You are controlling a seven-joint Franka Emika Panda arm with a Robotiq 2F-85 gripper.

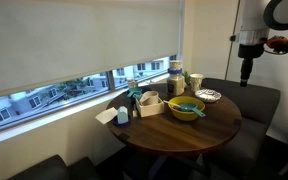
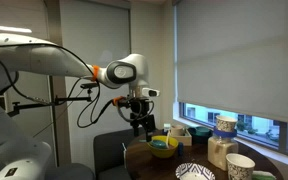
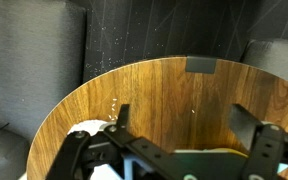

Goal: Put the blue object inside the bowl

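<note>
A yellow bowl (image 1: 187, 111) stands on the round wooden table (image 1: 199, 135). A small light-blue object (image 1: 186, 105) lies inside it. Both exterior views show this, with the bowl (image 2: 164, 149) and the blue object (image 2: 160, 143) near the table's middle. My gripper (image 1: 246, 72) hangs high above the table's side, apart from the bowl. It also shows in an exterior view (image 2: 141, 126). In the wrist view my gripper (image 3: 184, 125) is open and empty over bare wood, with the bowl's yellow rim (image 3: 219, 152) at the bottom edge.
A wooden box (image 1: 150, 104), a light-blue carton (image 1: 123, 117), a white napkin (image 1: 106, 115), cups (image 1: 174, 76) and a patterned dish (image 1: 208, 96) stand on the table. Dark seats (image 1: 254, 100) ring it. A window runs behind.
</note>
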